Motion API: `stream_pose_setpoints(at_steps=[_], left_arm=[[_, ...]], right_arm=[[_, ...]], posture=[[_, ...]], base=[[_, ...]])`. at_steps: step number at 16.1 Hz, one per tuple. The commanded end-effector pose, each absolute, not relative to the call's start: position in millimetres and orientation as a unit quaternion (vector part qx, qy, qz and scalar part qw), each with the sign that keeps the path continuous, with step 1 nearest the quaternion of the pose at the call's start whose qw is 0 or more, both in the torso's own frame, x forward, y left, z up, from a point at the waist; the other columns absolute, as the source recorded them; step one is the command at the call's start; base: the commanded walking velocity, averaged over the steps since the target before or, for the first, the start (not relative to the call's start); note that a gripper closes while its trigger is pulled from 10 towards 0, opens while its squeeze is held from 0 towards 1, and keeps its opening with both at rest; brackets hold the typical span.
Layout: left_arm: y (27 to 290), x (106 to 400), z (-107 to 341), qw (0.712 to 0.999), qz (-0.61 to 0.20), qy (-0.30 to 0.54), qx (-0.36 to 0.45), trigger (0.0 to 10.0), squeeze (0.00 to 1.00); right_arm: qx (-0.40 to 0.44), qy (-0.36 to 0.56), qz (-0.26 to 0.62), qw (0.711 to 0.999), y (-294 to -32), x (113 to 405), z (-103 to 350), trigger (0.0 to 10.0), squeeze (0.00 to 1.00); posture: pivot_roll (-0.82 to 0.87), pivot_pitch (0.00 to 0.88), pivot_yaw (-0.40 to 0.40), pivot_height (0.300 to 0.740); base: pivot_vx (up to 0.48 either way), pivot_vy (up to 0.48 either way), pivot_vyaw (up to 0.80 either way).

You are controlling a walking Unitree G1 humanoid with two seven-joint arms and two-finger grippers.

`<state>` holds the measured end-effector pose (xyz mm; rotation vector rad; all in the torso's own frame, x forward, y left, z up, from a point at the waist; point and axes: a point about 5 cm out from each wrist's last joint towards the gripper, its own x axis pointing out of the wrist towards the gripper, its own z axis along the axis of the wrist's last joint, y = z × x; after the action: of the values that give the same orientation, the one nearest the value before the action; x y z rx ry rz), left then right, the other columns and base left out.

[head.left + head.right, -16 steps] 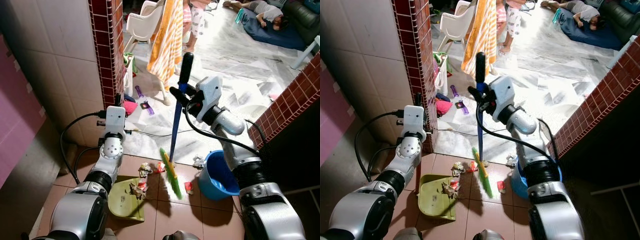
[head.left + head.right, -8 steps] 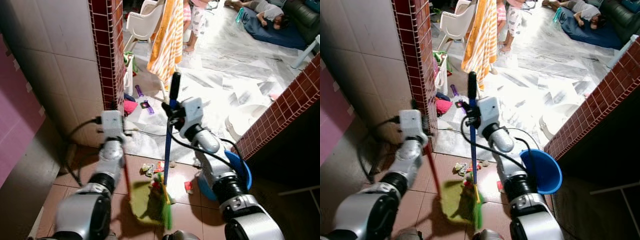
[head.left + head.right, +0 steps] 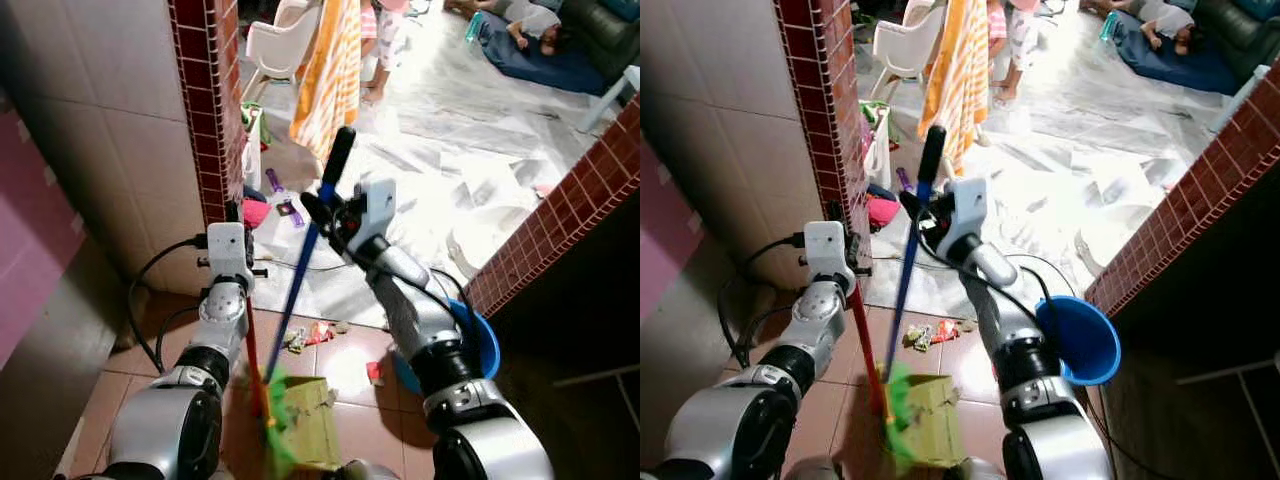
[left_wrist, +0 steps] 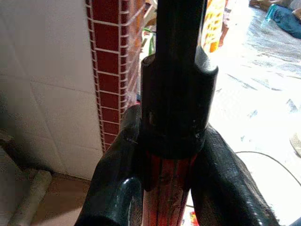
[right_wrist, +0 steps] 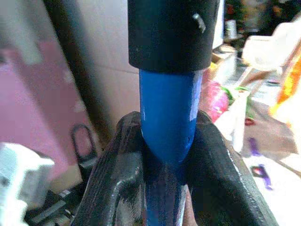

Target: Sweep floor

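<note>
Blue broom handle [image 3: 305, 268] clamped in right gripper [image 3: 322, 208], slanted so green bristles [image 3: 277, 432] meet dustpan [image 3: 310, 420] below | left gripper [image 3: 238, 270] clasps red dustpan handle [image 3: 251, 360], steadying it | litter [image 3: 312, 335] beyond on tiles

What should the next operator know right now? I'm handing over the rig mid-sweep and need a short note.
Left pincer: shut on the dustpan's red handle.
Right pincer: shut on the broom's blue handle, which leans with its top toward the bright room.
Dustpan: green, on the tiled floor at the robot's feet; the broom's green bristles are at its edge.
Done: what sits in the pan is too blurred to tell.
Left: scraps lie by the step, one more near the blue bucket. Mind the black cable beside the wall.
</note>
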<state>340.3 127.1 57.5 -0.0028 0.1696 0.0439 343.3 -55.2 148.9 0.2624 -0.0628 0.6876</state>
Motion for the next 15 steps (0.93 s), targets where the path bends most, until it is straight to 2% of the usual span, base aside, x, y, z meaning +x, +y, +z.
stream_pose_setpoints(at_steps=[1, 3, 6, 10, 15], left_arm=[[120.2, 343.1, 61.2, 0.997, 0.01, 0.082, 0.0, 10.0, 0.0], [120.4, 343.1, 61.2, 0.997, 0.011, 0.082, 0.001, 10.0, 0.0], [129.3, 349.4, 74.8, 0.999, 0.032, 0.042, 0.006, 10.0, 0.0], [149.3, 361.4, 106.5, 0.996, 0.078, -0.036, 0.003, 10.0, 0.0], [156.9, 363.7, 147.6, 0.986, 0.076, -0.149, -0.011, 10.0, 0.0]], right_arm=[[0.144, -0.079, 0.338, 0.927, -60.5, 348.4, 175.6, 10.0, 0.0], [0.124, -0.114, 0.342, 0.925, -68.4, 353.2, 196.5, 10.0, 0.0], [0.046, -0.168, 0.33, 0.928, -82.5, 354.6, 213.2, 10.0, 0.0], [0.008, -0.198, 0.258, 0.946, -105.2, 352.8, 214.6, 10.0, 0.0], [-0.025, -0.2, 0.192, 0.96, -122.8, 352.5, 206.3, 10.0, 0.0]], posture=[[-0.11, 0.0, -0.109, 0.74], [-0.11, 0.0, -0.104, 0.74], [-0.12, 0.0, -0.095, 0.74], [-0.1, 0.0, -0.094, 0.74], [-0.09, 0.0, -0.096, 0.74]], base=[[0.0, 0.0, 0.0], [0.0, 0.0, 0.0], [0.0, 0.0, 0.0], [0.0, 0.0, 0.0], [0.0, 0.0, 0.0]])
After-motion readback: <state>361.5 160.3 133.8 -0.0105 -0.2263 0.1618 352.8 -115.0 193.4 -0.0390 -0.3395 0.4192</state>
